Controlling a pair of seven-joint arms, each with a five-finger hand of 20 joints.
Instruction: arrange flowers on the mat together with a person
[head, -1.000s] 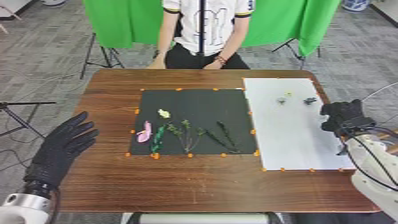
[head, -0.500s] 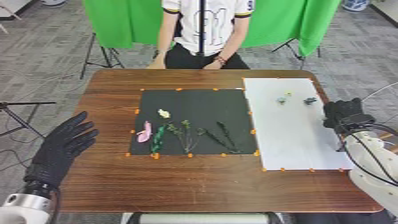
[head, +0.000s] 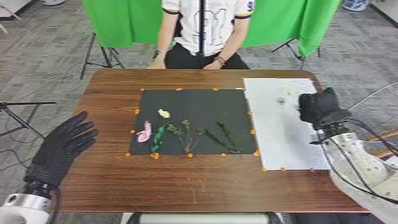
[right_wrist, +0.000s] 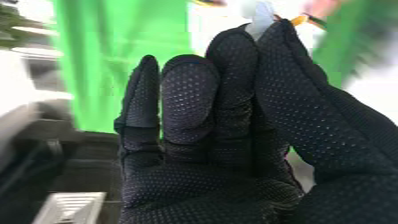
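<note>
Right hand (head: 318, 109) pinches a blurred pale thing (right_wrist: 261, 21), its base hidden; left hand (head: 60, 150) loosely spread

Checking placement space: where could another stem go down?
Bare: the far right of the dark mat, between the pale flower and white sheet; the sheet's near part, left of the right arm; the brown table nearer than the mat. Crowded: the mat's near half, with the pink flower and green sprigs, and the sheet's far end, by the right hand.
</note>
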